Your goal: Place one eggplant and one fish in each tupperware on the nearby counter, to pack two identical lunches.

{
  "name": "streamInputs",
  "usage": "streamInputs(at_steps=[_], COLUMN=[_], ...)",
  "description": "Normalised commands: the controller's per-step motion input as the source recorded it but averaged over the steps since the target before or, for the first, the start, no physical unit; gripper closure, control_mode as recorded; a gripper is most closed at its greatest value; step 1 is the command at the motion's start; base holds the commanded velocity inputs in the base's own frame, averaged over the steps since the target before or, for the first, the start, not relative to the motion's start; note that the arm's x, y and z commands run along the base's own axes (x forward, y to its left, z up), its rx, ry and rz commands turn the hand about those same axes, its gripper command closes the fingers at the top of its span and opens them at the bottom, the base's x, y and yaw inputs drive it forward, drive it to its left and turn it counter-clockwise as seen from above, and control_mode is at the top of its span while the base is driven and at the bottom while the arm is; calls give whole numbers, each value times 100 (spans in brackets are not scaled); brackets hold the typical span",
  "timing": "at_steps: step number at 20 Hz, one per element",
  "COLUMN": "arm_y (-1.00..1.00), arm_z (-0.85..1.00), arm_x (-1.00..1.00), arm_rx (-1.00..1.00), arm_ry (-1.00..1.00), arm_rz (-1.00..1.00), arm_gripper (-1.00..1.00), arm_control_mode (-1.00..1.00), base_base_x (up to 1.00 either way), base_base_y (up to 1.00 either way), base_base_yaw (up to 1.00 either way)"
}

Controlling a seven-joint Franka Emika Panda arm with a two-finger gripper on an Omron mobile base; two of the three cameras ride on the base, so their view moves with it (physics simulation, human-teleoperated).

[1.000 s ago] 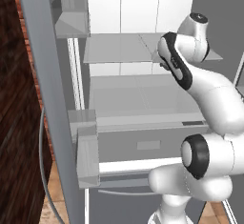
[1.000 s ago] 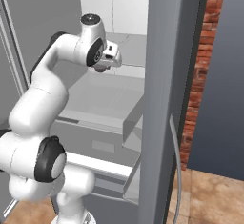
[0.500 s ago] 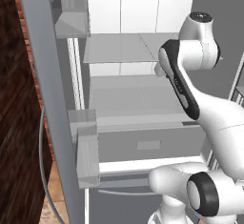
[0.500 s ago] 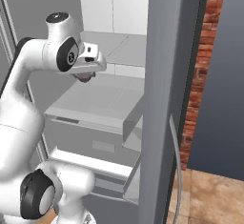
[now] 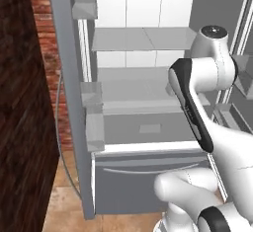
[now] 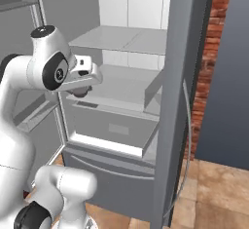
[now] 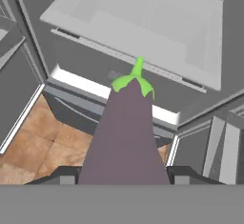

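Note:
A mauve-brown eggplant (image 7: 125, 137) with a green stem stands up between the two dark fingertips (image 7: 62, 176) in the hand view, and my gripper (image 7: 124, 175) is shut on it. From the right base view the gripper (image 6: 81, 87) hangs in front of the open fridge at the height of the middle shelf, with the dark eggplant (image 6: 80, 92) under the hand. In the left base view my own forearm covers the hand. The fish, the tupperware and the counter are out of view.
The open grey fridge has shelves (image 6: 121, 84) and a closed lower drawer (image 7: 143, 23). Its open door (image 6: 180, 101) stands at the right, another door (image 5: 69, 102) at the left. Brick wall (image 6: 209, 52) and tiled floor (image 7: 43, 142) flank it.
The arm has drawn back from the fridge shelf toward the base, carrying the eggplant; in the right base view the hand has swung left and lower. The grip has not changed.

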Motion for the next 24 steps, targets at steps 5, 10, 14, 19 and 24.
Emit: streamInputs(at_steps=[5,10,14,19,24], arm_y=[0,0,0,0,0], arm_z=[0,0,0,0,0], arm_x=[0,0,0,0,0], arm_rx=[0,0,0,0,0], arm_ry=[0,0,0,0,0], arm_rz=[0,0,0,0,0], arm_gripper=[100,100,100,100,100], arm_control_mode=[100,100,100,100,100], base_base_x=[-98,-53,-28,-22,-9], base_base_y=[-1,-58,-100,-94,-60], base_base_yaw=[9,2,0,1,17])
